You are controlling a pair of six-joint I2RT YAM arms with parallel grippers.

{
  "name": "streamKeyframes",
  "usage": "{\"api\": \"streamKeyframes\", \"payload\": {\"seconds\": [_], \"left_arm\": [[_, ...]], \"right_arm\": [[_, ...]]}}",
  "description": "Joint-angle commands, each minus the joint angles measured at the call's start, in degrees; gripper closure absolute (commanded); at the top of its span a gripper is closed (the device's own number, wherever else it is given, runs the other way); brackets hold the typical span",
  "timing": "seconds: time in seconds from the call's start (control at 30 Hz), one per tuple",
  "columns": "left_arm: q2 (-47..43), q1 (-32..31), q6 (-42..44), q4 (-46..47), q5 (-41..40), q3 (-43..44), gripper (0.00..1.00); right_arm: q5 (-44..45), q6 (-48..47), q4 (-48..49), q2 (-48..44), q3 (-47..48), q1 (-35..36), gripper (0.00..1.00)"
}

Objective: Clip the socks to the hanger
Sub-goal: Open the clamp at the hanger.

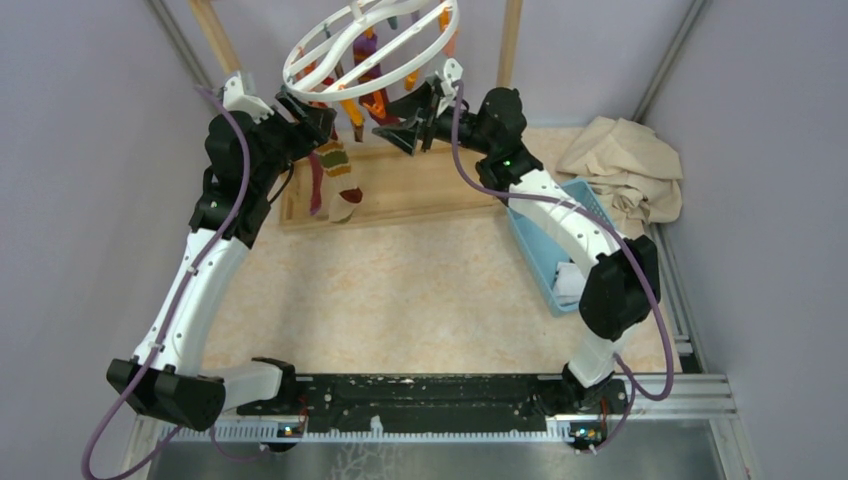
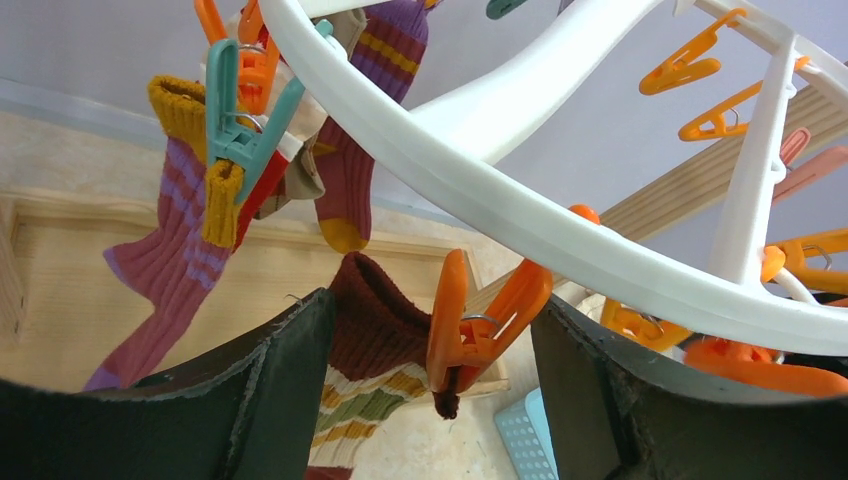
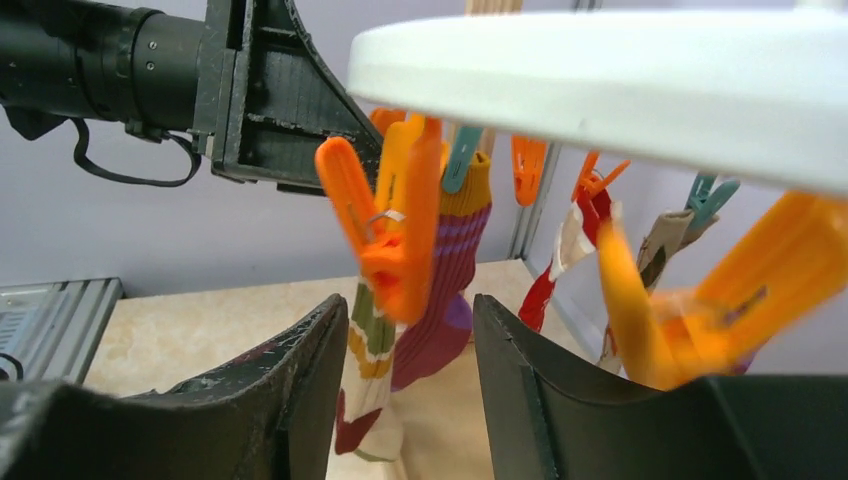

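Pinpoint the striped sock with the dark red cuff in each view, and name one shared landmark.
Top external: striped sock upper left of centre, hanging under the hanger.
Left wrist: bottom centre, cuff beside an orange peg.
Right wrist: lower centre, behind an orange peg.
Shared landmark: the white hanger ring.

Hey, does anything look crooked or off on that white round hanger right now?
Yes. The white round plastic hanger looks tilted rather than level in the top view. One orange peg seems to pinch only a corner of the dark red cuff of the striped sock, so that hold looks marginal.
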Motion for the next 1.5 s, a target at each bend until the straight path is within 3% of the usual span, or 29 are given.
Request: {"api": "streamKeyframes", "payload": {"seconds": [0.0, 0.27, 0.4, 0.5, 0.53, 0.8, 1.0, 1.33, 1.47], "left_arm": [[-0.1, 0.4, 0.0, 0.8, 0.5, 0.6, 0.23], [-0.3, 0.4, 0.4, 0.2, -0.2, 1.0, 0.23], [-0.5, 0.4, 0.5, 0.0, -0.4, 0.9, 0.23], [-0.7, 0.4, 0.5, 0.0, -0.5, 0.9, 0.23], [-0.7, 0.4, 0.5, 0.0, -0.4, 0.8, 0.23], [-0.8, 0.4, -0.5, 0.7, 1.8, 0.4, 0.24], [-2.7, -0.1, -1.2, 3.4, 14.0, 0.6, 0.24], [-2.5, -0.7, -2.9, 3.5, 18.7, 3.0, 0.24], [-1.8, -3.7, -2.4, 3.3, 16.6, 3.9, 0.22]], "right_arm": [[1.4, -2.8, -1.5, 0.3, 6.5, -0.4, 0.49], [0.9, -4.3, -5.3, 4.3, 14.1, -0.4, 0.48], [-0.3, -3.3, -5.2, 5.2, 15.1, -0.5, 0.74], [-0.9, -2.4, -3.7, 4.6, 13.5, -0.4, 0.98], [-0.8, -2.2, -3.0, 4.2, 12.6, -0.4, 1.0], [-0.9, -1.6, -1.3, 1.3, 8.7, -0.4, 1.0], [-0.3, -1.9, -1.6, -1.7, 5.3, -0.3, 1.0], [3.0, -9.0, -13.7, -4.8, 6.9, -0.1, 1.0], [6.4, -12.3, -19.0, -4.9, 8.5, 0.7, 1.0]]}}
